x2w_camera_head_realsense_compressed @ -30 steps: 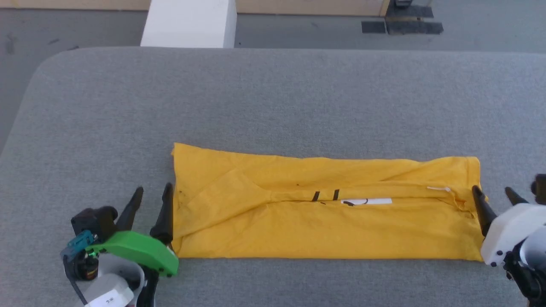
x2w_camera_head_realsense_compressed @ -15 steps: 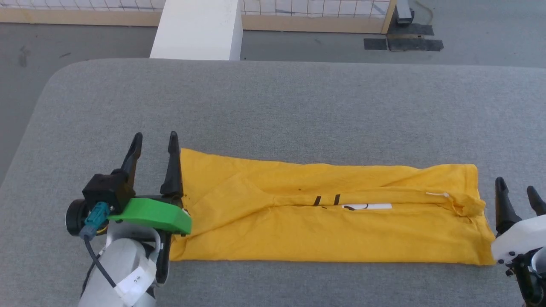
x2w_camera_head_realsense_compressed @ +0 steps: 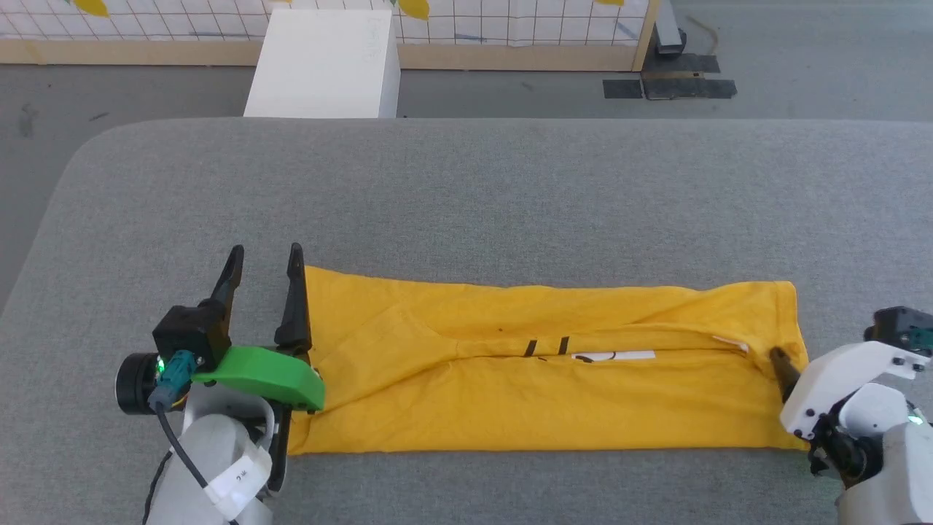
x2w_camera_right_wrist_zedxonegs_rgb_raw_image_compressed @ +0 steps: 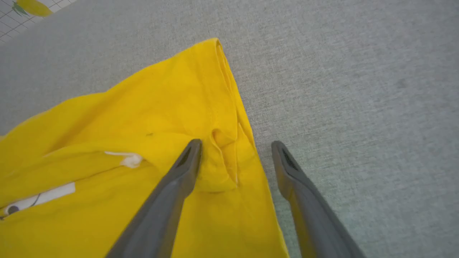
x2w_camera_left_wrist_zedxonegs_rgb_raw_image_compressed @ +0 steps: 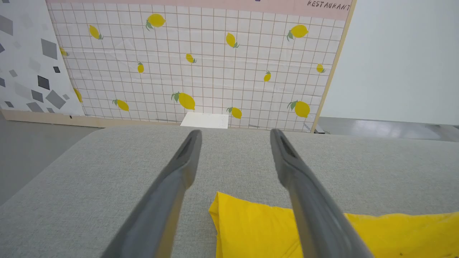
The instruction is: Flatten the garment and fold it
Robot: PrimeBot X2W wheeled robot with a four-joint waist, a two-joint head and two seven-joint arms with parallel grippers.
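- Garment of mustard-yellow, thin soft fabric, a short-sleeved T-shirt (x2w_camera_right_wrist_zedxonegs_rgb_raw_image_compressed: 143,107), is straddled at its right end by the right gripper (x2w_camera_right_wrist_zedxonegs_rgb_raw_image_compressed: 236,147). The two dark fingers are held apart, one over a puckered fold of cloth, the other over bare surface just beside the edge. Nothing is pinched yet.
- Half a second ago that gripper was standing off the cloth, just beside the right end; it is now brought in over it.
- The left gripper (x2w_camera_head_realsense_compressed: 266,251) is found higher than it was, with its fingers spread and nothing held. Its inner finger lies along the far left corner, but above it, not touching.
- The shift of the whole head view is put down to the camera, and the garment is judged unmoved.
- The garment is laid as a long band, already folded lengthwise, on the grey padded table (x2w_camera_head_realsense_compressed: 466,189). A grasp of the right end is judged to be in preparation.
- Counted: one garment, two grippers, one white patch (x2w_camera_head_realsense_compressed: 619,356), two short black marks (x2w_camera_head_realsense_compressed: 547,346) beside it, and one white box (x2w_camera_head_realsense_compressed: 324,65) beyond the table.
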